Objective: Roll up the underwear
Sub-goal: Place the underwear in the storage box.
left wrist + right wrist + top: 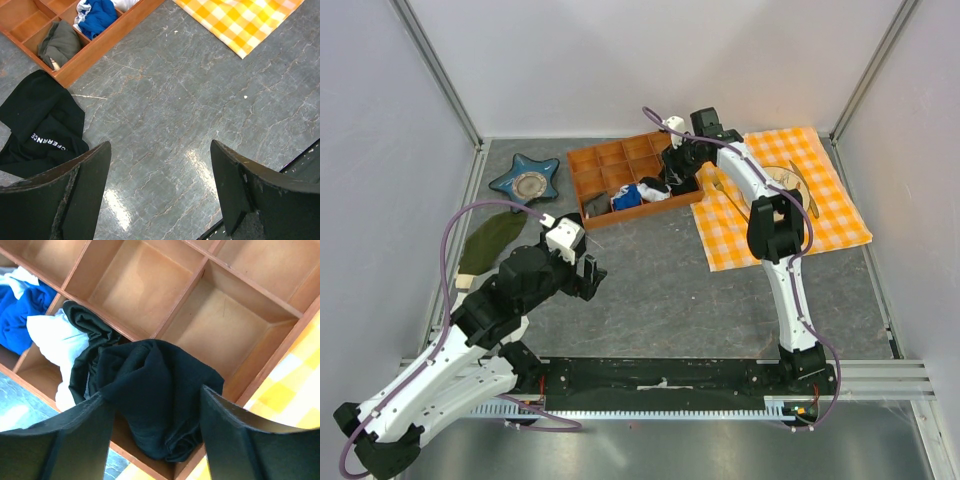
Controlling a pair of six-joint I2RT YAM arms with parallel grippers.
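Note:
The underwear (pixel 155 400) is a rolled black fabric bundle lying in a corner compartment of the orange wooden tray (pixel 130 285), partly over a white cloth (pixel 57 335). My right gripper (pixel 152 392) hangs over it, open, one finger on each side of the bundle; the left finger brushes the fabric and the right stands off it. In the top view the right gripper (pixel 678 170) sits over the tray's (pixel 610 160) near right end. My left gripper (pixel 160 145) is open over bare table with nothing between its fingers, also seen in the top view (pixel 590 275).
A larger black cloth with pale lettering (pixel 40 125) lies left of the left gripper. The tray also holds a blue cloth (pixel 20 310) and a grey one (pixel 60 42). An olive-green cloth (pixel 490 240), a blue star-shaped dish (pixel 527 180) and an orange checked cloth (pixel 820 190) lie on the table.

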